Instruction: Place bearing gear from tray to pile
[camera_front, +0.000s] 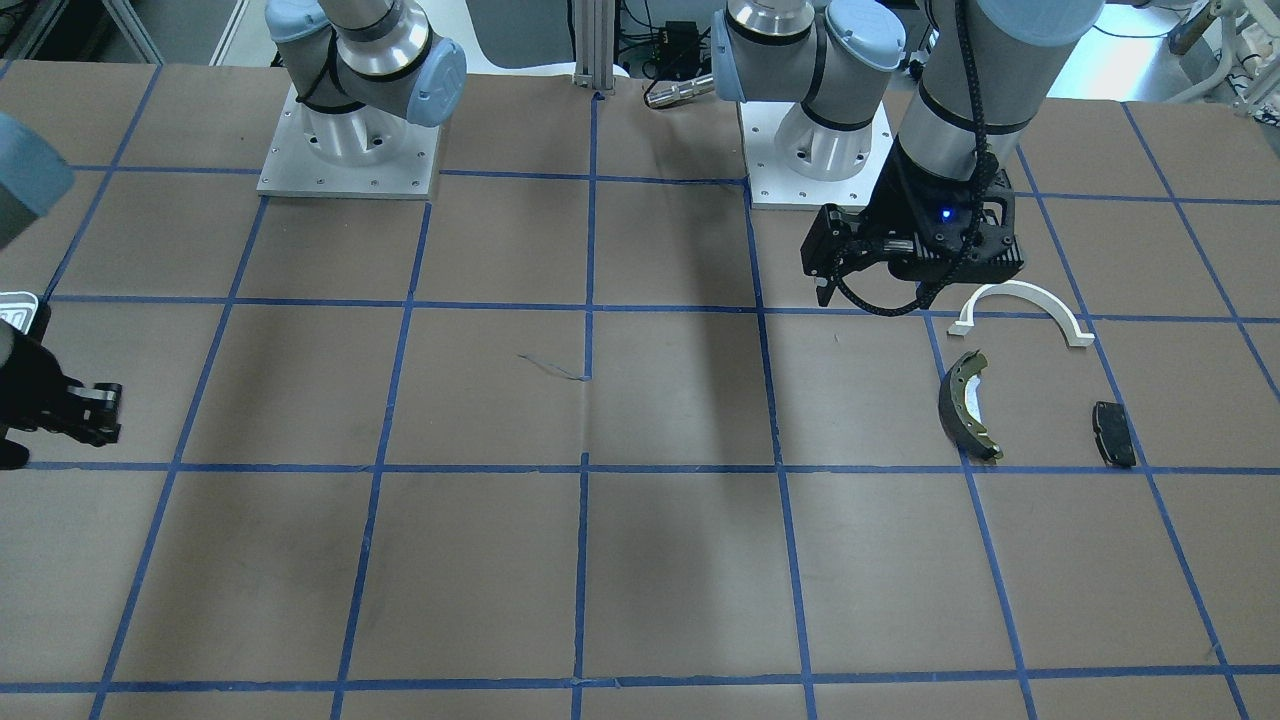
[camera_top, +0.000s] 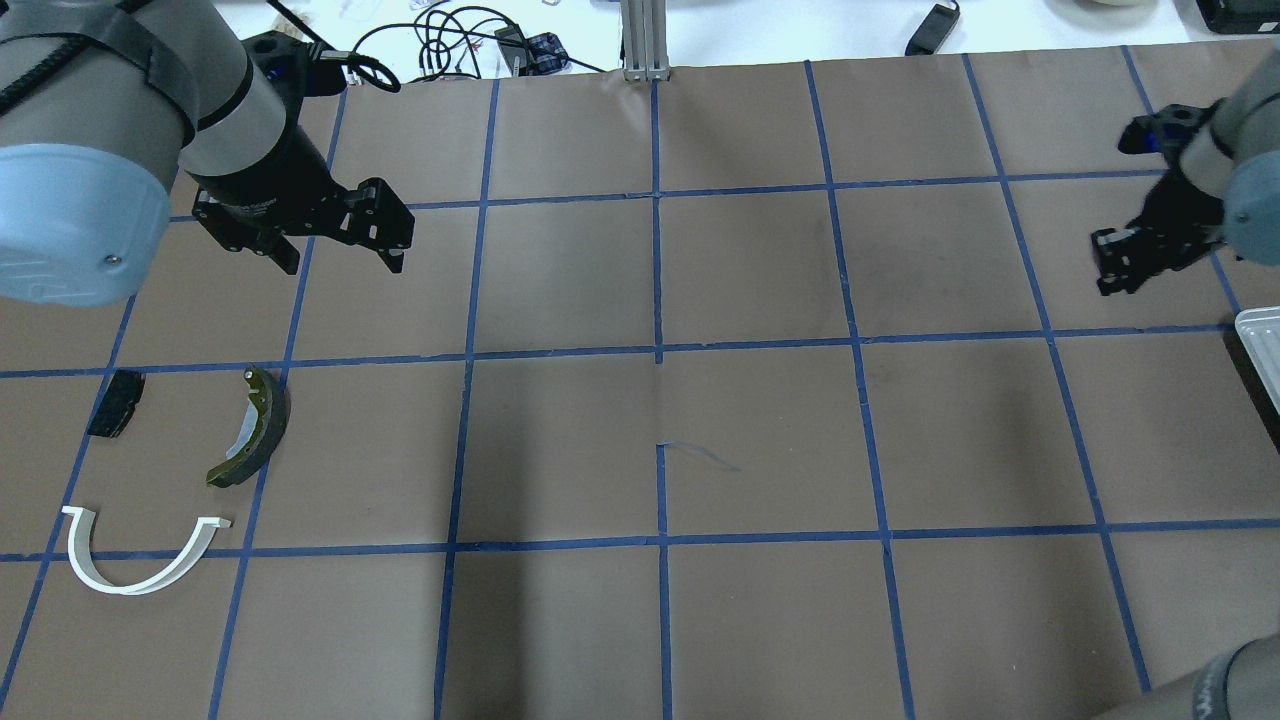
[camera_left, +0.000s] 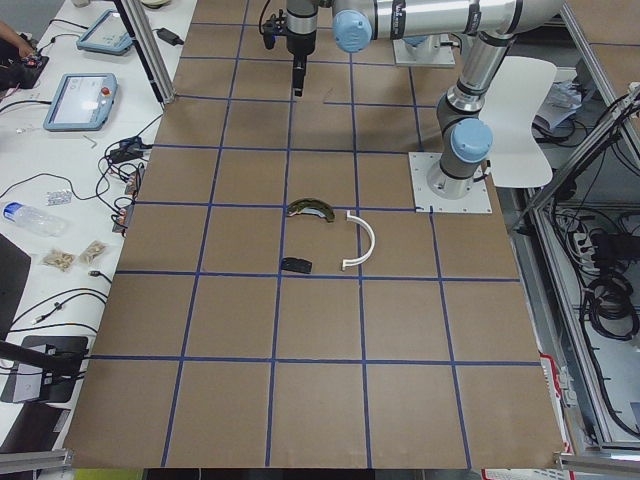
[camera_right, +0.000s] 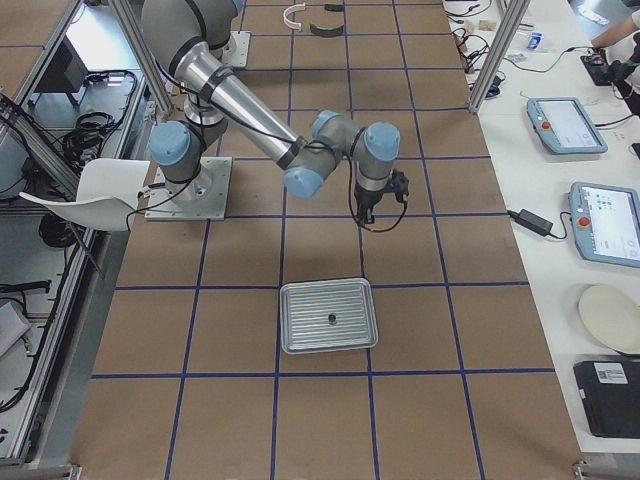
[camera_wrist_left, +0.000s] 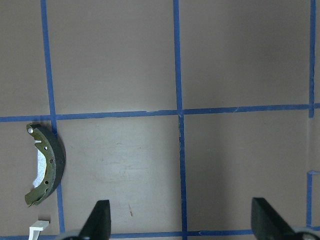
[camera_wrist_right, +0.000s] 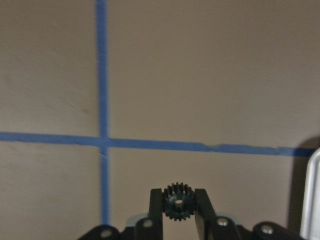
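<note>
The bearing gear is off the tray. It sits clamped between the fingers of the right gripper, which pinch it across its toothed rim with the flat face and hub turned to the wrist camera. It hangs above bare table at the robot's right end, just beside the tray's pale edge. A small dark speck lies mid-tray in the right-side view, too small to name. The pile lies well apart at the far left end: a white arch bracket, an olive brake shoe and a black pad, none of them touching. The left gripper hovers near them with its fingers spread wide and holding nothing. The gear looks small, light and rigid, likely metal or hard plastic, so it should not crush or flex. The likelier trouble is that it pivots on its teeth or slips out, because only a few tooth tips meet each finger pad. A hold across the full diameter, centred on the hub as here, seems the soundest one. If released on its edge it would probably roll, so it should be lowered close to the table and laid flat beside the brake shoe. The long carry across the table calls for a steady, unhurried move.
</note>
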